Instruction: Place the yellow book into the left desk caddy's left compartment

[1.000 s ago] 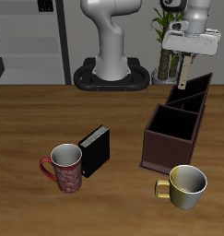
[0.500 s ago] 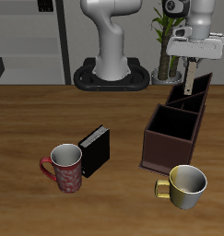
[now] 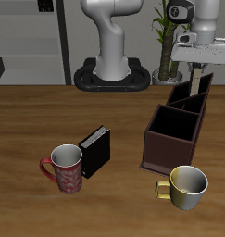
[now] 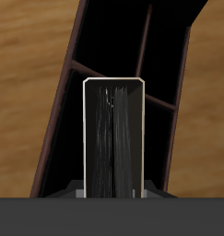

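Observation:
My gripper (image 3: pixel 195 67) is shut on the yellow book (image 3: pixel 194 81), a thin pale book that hangs upright from the fingers. Its lower end has just dipped into the back compartment of the left desk caddy (image 3: pixel 204 89), the dark open-top box with thin reddish rims at the back of the table. In the wrist view the book (image 4: pixel 113 138) shows edge-on, with the caddy's dark compartments and a divider (image 4: pixel 148 55) around it.
The front part of the same caddy has a broad maroon-brown wall (image 3: pixel 169 151). A black book (image 3: pixel 95 150) and a red mug (image 3: pixel 66 168) stand near the table's middle. A yellowish mug (image 3: pixel 185 185) stands near the front edge.
My gripper has carried the yellow book sideways, away from the robot's base, and a little lower, so its lower end is now just inside the dark caddy.

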